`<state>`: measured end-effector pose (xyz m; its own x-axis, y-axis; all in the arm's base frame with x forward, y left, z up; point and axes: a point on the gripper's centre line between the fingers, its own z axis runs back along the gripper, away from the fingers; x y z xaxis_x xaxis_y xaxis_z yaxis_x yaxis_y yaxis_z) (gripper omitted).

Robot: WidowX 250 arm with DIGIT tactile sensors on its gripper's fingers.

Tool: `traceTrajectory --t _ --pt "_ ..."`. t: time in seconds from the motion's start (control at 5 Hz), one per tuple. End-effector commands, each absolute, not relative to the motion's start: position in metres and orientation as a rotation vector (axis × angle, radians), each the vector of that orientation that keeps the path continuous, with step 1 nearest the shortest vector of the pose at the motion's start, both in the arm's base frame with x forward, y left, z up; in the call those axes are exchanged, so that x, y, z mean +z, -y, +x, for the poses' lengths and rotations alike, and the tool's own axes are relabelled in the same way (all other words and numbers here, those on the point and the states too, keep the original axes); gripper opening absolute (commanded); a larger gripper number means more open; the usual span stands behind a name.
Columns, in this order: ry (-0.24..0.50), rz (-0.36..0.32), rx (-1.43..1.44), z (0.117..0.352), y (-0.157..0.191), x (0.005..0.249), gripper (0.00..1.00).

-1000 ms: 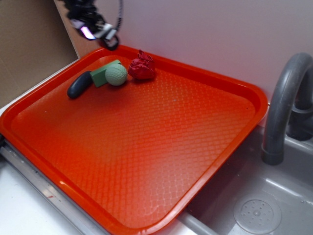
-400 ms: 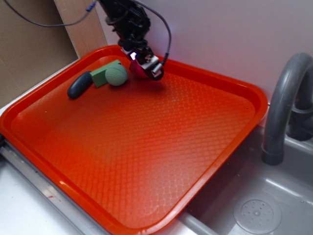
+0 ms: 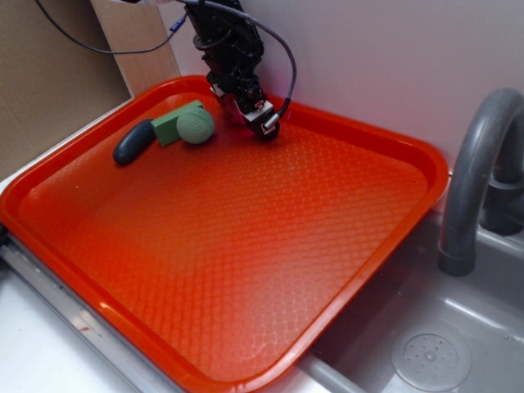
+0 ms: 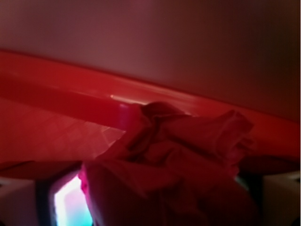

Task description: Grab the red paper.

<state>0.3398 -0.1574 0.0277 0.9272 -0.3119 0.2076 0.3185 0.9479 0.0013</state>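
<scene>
I've come down a touch further onto the red paper (image 4: 174, 165) since the last frame.
My gripper (image 3: 248, 112) sits at the tray's (image 3: 246, 246) far rim, just right of the green golf ball (image 3: 196, 126); the wad lies between the fingers, but I cannot tell whether they're pinching it.

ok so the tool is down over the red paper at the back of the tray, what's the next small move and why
Probably close the tool on the red paper. The wrist view shows the wad filling the space between the fingers, right by the tray's back rim, and the exterior view has the tool low at that spot. Whether it has already closed is unclear.
</scene>
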Motion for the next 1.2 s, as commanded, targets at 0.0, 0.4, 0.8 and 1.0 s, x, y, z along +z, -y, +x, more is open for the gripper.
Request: traceTrajectory --t 0.0,0.4,0.8,1.0 --pt "0.199 -0.025 -0.290 0.315 0.164 0.077 0.00" --pt "0.156 0.022 -0.068 0.242 0.160 0.173 0.00" --pt "0.086 -0.040 0.011 0.174 0.154 0.224 0.00" --pt "0.073 -0.066 0.042 0.174 0.143 0.217 0.00"
